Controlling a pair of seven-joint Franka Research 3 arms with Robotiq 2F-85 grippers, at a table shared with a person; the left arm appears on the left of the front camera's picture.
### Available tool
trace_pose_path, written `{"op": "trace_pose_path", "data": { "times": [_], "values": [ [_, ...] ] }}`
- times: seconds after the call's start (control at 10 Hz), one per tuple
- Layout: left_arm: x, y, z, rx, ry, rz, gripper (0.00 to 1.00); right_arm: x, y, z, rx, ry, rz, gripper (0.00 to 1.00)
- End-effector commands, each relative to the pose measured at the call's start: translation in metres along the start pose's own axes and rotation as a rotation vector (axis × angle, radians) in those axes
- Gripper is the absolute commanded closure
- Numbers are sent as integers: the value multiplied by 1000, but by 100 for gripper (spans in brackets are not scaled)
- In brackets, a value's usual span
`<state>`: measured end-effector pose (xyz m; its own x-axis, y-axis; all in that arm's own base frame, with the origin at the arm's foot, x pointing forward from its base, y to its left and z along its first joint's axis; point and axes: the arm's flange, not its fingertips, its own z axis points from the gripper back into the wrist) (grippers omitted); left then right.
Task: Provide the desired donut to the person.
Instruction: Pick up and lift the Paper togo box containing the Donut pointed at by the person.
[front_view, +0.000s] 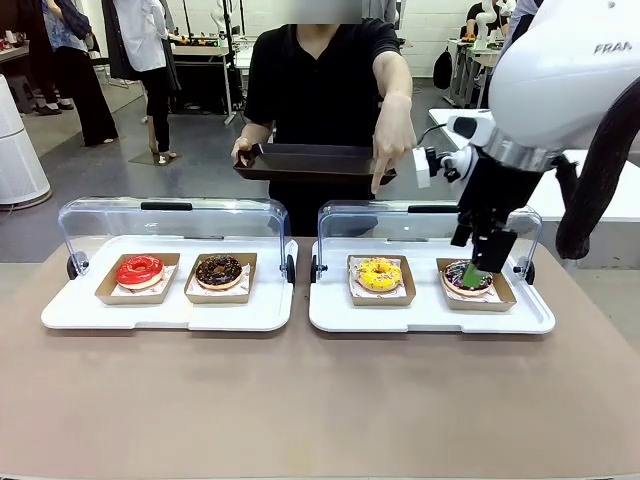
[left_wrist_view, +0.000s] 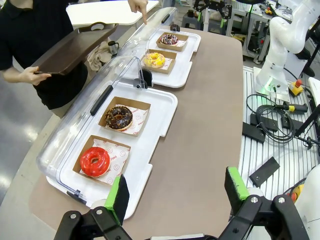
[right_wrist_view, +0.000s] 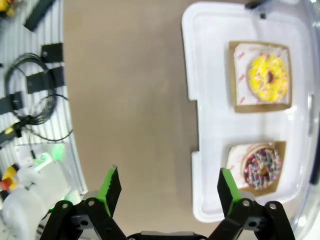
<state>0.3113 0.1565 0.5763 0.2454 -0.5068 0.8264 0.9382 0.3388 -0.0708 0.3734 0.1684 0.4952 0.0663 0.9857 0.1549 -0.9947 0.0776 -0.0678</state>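
Yellow donut (front_view: 379, 273): lid (front_view: 420, 215) raised for access; person's hand (front_view: 392, 140) points toward it, dark tray (front_view: 310, 160) held ready to receive. Jaws spread on both: right gripper (right_wrist_view: 169, 179) nr sprinkled donut (right_wrist_view: 261, 167), left gripper (left_wrist_view: 176, 181) clear of trays.

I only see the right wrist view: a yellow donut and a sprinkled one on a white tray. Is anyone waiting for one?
Observer: Yes, a person across the table holds a dark tray.
Operator: Which donut do they want?
Observer: Their hand points down over your white tray, about in line with the yellow donut.
Operator: Any other donuts?
Observer: A second white tray on the robot's left carries a red donut and a chocolate donut.
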Motion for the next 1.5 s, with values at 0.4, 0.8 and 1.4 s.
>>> {"op": "trace_pose_path", "data": {
  "times": [0.4, 0.8, 1.4],
  "values": [
    [0, 1, 1, -3, -19, -12, 0, 10, -43, -98, -42, -5, 57, 0],
    [0, 1, 1, -3, -19, -12, 0, 21, -64, -123, 18, -12, 41, 0],
    [0, 1, 1, -3, -19, -12, 0, 18, -52, -123, -2, 4, 45, 0]
  ]
}}
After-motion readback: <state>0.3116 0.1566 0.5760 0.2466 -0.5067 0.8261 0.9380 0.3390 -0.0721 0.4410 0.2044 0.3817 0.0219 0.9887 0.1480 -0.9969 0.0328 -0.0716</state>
